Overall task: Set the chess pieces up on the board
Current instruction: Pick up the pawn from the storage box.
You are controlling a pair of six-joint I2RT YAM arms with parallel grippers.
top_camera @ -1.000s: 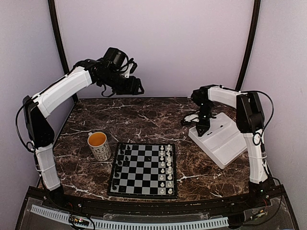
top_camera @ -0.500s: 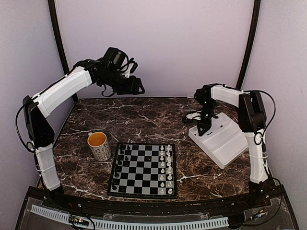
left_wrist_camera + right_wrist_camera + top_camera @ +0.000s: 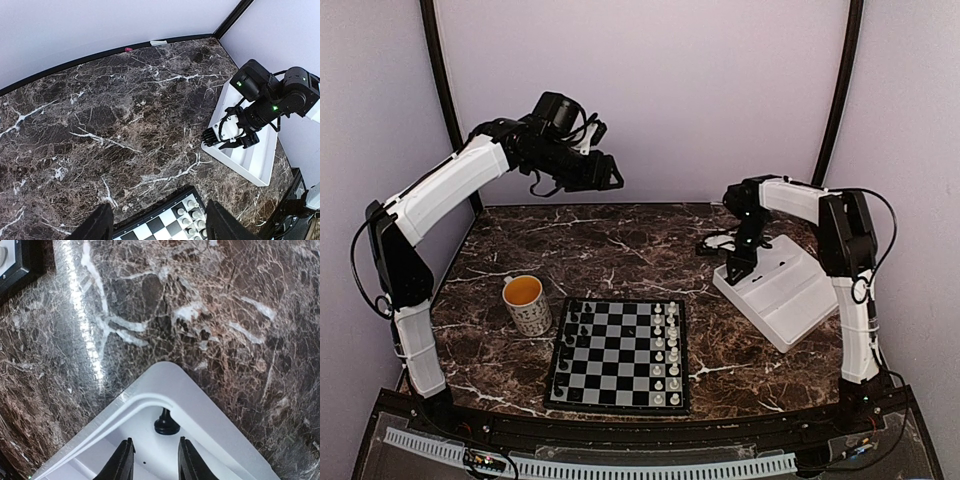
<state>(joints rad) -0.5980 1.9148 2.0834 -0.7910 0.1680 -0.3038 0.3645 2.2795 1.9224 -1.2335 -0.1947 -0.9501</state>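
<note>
In the left corner of the white tray, right where its rim comes to a point, we find a lone black piece, and everything now turns on it. The right gripper hovers low over that corner, jaws partly apart with nothing between them, and the piece lies just ahead of the fingertips, not between them. It sits a shade nearer the right-hand finger than the left, and it is tucked close against the tray's inner wall. It looks to us as if it stands on its round base with the narrow stem upward, though the view is steep and we can't swear to it. So we judge the coming move to be a short push forward and down, to bring the fingers either side of the stem. The wall beside it leaves little room. The board lies well apart, toward the near middle of the table, with black men down its left files and white pieces down its right. This arm is plainly the nearer one. The left gripper hangs high over the back of the table, fingers wide and empty, far from tray and board alike.
</note>
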